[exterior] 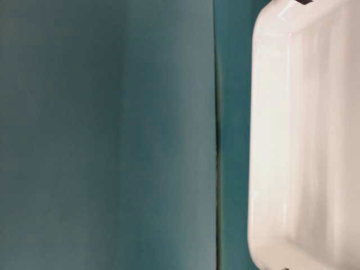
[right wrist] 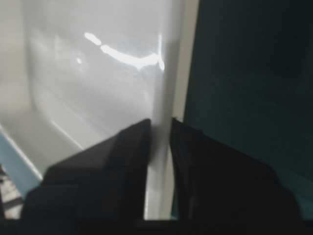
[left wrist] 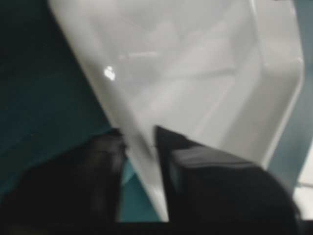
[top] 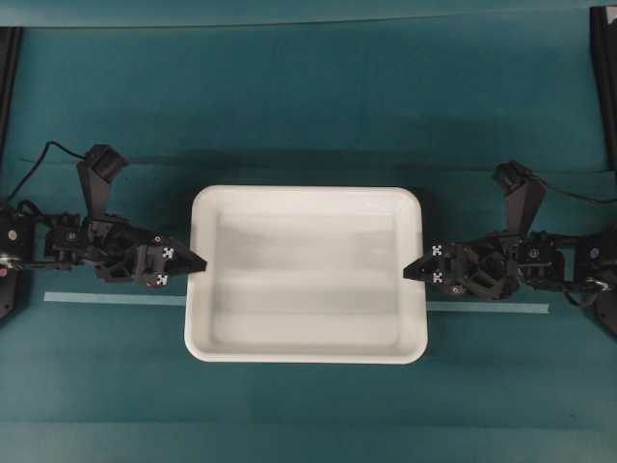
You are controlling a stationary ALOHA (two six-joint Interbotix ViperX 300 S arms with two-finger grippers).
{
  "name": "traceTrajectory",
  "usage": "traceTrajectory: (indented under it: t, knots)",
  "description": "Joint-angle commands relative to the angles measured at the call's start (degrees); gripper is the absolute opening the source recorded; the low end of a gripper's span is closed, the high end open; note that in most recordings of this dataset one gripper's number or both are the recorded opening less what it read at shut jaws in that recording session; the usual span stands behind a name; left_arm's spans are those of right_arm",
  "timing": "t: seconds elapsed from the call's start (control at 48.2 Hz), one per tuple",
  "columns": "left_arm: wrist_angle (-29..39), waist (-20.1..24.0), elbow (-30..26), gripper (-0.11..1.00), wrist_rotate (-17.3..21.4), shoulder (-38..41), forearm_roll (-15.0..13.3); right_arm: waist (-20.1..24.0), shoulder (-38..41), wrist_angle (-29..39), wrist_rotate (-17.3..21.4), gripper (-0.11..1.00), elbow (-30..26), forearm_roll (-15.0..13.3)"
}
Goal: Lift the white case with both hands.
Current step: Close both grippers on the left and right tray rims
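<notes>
The white case (top: 307, 274) lies flat in the middle of the teal table, a large shallow tray with a wide rim. My left gripper (top: 198, 261) meets its left rim; in the left wrist view the gripper (left wrist: 139, 131) has one finger inside and one outside the case's rim (left wrist: 142, 152), shut on it. My right gripper (top: 410, 270) meets the right rim; the right wrist view shows this gripper (right wrist: 160, 122) clamped on the case's thin wall (right wrist: 159, 181). The table-level view shows the case's side (exterior: 304, 135) at the right.
A thin pale tape strip (top: 116, 298) runs across the table under the case, showing again on the right (top: 487, 308). Black frame posts stand at the far left (top: 8, 68) and far right (top: 604, 68) edges. A seam (exterior: 216, 135) crosses the teal cloth.
</notes>
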Motion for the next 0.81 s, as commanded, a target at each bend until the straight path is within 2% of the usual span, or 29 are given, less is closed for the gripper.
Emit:
traceTrajectory:
  t: [0.0, 0.042, 0.083, 0.581, 0.789]
  knots:
    - [1.1, -0.1, -1.7, 0.23, 0.1, 1.1, 0.2, -0.2, 1.4, 1.6, 0.4, 0.13, -0.9, 0.1]
    - [1.7, -0.1, -1.8, 0.15, 0.1, 1.2, 0.2, -0.3, 1.3, 1.8, 0.9, 0.13, -1.0, 0.1]
    - [2.1, -0.1, -2.0, 0.13, 0.1, 1.3, 0.2, -0.3, 1.3, 1.8, 1.3, 0.13, -1.0, 0.1]
    - [3.5, -0.2, -2.2, 0.13, -0.4, 1.3, 0.2, -0.4, 0.7, 2.1, 2.3, 0.13, -1.0, 0.1]
    - [5.0, -0.2, -2.6, 0.13, -3.6, -1.1, 0.2, -0.8, -2.5, 3.3, 3.9, 0.13, -1.7, 0.1]
